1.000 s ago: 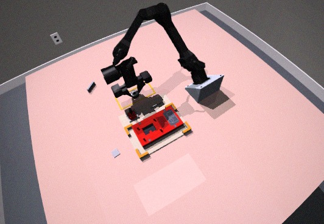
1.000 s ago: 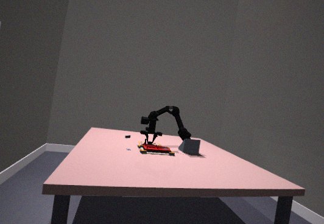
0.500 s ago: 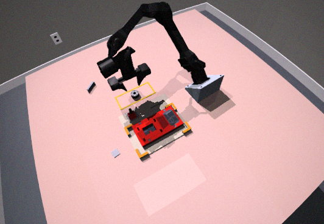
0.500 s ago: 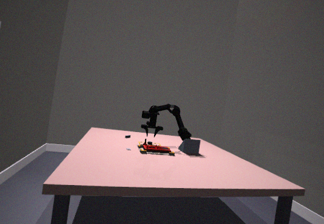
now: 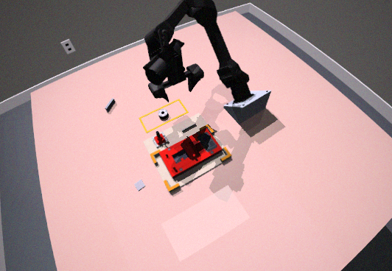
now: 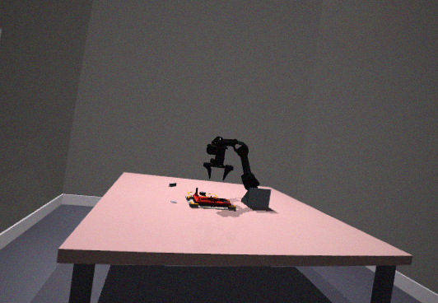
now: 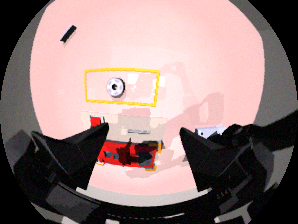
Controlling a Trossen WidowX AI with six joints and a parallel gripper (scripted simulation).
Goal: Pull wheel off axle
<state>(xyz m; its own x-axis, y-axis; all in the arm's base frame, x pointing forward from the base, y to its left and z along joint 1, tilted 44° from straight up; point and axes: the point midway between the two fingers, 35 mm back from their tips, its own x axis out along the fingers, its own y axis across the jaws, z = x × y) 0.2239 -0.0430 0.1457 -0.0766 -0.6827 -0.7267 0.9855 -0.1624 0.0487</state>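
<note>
The wheel (image 5: 163, 114) (image 6: 202, 193) (image 7: 115, 87), a small pale disc with a dark rim and a centre hole, lies flat on the table inside the yellow outline of the marked area (image 5: 143, 125) (image 7: 86, 87). The upright axle (image 5: 158, 135) (image 6: 197, 190) is a bare black post on a small red base at a corner of the cream board. My gripper (image 5: 179, 96) (image 6: 217, 179) (image 7: 144, 128) is wide open and empty. It hangs high above the table, apart from the wheel and touching nothing.
A red tray-like part (image 5: 169, 165) (image 7: 112, 146) sits on the cream board between orange corner brackets (image 5: 174, 188). A dark bar (image 5: 189, 128) lies behind it. A dark block (image 5: 110, 104) (image 6: 172, 184) (image 7: 68, 34) and a pale square (image 5: 140, 185) (image 6: 174, 202) lie on the table.
</note>
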